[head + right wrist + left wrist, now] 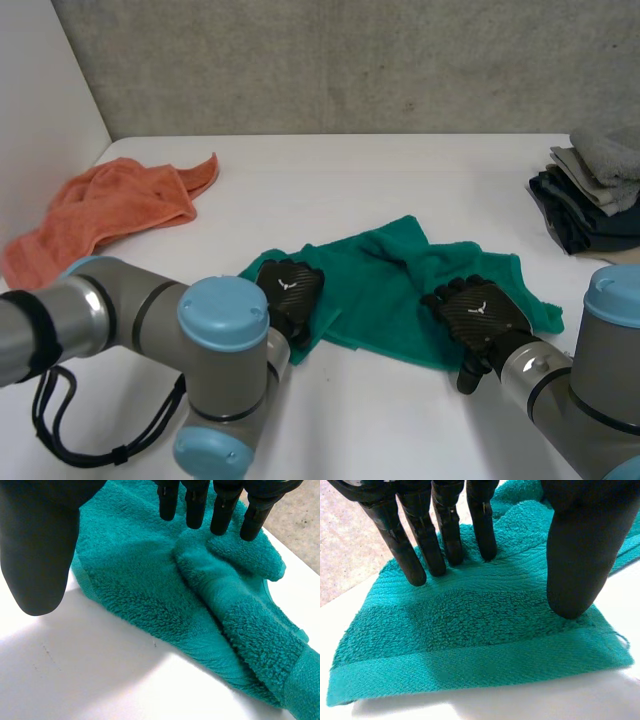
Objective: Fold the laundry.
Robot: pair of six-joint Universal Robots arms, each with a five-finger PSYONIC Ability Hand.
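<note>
A teal towel [390,275] lies rumpled and partly folded in the middle of the white table [400,170]. My left hand [290,290] rests on its left corner. In the left wrist view the straight fingers [425,540] and the thumb touch the towel [470,630] well apart, open, pinching nothing. My right hand [478,312] sits over the towel's near right edge. There its fingers [195,505] hang straight just above a thick fold of the towel [140,570], thumb spread to the side, open.
An orange towel [110,205] lies crumpled at the table's back left, near the wall. A stack of folded grey and dark clothes [590,190] stands at the back right edge. Bare table lies in front of the teal towel.
</note>
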